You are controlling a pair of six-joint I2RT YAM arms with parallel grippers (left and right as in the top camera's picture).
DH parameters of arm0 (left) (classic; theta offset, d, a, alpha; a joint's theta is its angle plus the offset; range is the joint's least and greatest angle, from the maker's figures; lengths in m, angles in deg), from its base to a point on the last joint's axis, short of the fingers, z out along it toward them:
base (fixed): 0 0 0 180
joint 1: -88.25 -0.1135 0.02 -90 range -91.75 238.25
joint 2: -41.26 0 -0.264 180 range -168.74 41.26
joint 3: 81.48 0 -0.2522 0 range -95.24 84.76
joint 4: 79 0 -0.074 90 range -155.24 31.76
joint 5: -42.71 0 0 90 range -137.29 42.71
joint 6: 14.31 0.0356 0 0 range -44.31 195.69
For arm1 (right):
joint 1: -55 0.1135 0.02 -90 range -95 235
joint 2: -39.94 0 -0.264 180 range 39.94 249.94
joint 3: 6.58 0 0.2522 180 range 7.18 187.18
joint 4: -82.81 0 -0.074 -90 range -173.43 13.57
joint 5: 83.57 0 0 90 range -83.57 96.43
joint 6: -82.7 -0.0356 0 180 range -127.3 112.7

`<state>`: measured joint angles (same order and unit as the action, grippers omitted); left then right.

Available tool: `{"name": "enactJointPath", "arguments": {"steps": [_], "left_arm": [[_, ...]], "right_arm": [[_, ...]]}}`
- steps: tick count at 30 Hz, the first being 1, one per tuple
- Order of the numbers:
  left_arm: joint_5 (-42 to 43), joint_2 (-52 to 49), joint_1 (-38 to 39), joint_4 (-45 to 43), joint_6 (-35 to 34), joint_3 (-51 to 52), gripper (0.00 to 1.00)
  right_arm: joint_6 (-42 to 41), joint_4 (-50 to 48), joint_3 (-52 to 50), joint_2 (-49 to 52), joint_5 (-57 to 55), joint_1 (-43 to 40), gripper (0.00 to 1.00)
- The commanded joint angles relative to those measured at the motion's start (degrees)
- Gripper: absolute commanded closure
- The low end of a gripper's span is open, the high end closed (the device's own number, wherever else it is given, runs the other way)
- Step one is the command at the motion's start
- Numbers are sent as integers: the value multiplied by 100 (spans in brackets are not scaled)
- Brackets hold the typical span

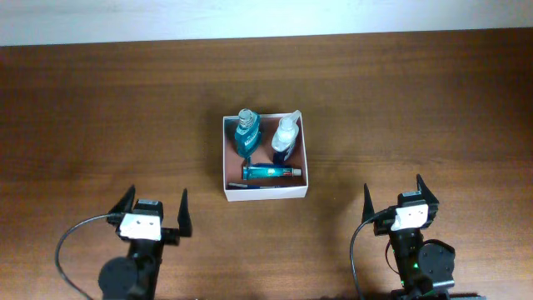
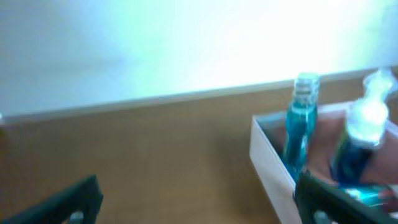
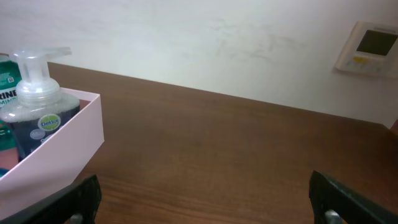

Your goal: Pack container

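Observation:
The container (image 1: pixel 265 193), a shallow square box with white walls and a pinkish-brown inside, sits mid-table. In it stand a teal bottle (image 1: pixel 246 132) and a pump bottle (image 1: pixel 284 137) with a white top and dark blue body; a blue tube (image 1: pixel 271 172) and a thin dark pen-like item (image 1: pixel 252 186) lie at its near side. My left gripper (image 1: pixel 156 212) is open and empty, near the table's front left of the box. My right gripper (image 1: pixel 392 198) is open and empty at the front right. The left wrist view shows the box (image 2: pixel 268 158) and teal bottle (image 2: pixel 300 121); the right wrist view shows the box wall (image 3: pixel 62 146) and pump bottle (image 3: pixel 37 106).
The brown wooden table (image 1: pixel 100 117) spreads around the box, with a pale wall along its far edge. A white wall panel (image 3: pixel 368 46) shows in the right wrist view. Black cables (image 1: pixel 71 250) loop beside each arm base.

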<state>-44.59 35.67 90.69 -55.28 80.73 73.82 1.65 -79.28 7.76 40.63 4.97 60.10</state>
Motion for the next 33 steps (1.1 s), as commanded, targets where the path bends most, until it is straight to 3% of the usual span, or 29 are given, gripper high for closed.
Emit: {"name": "enactJointPath", "arguments": {"steps": [1,4,12,33], "left_arm": [[-94,317,-35,-1084,424,675,1],[-94,518,-35,-1467,564,1038,1],[-55,529,-31,-518,575,1047,1],[-52,529,-35,-553,577,1047,1]], "right_arm": [[-63,52,-26,-48,15,-31,1],[-63,52,-26,-48,15,-31,1],[-63,52,-26,-48,15,-31,1],[-63,52,-26,-48,15,-31,1]]}}
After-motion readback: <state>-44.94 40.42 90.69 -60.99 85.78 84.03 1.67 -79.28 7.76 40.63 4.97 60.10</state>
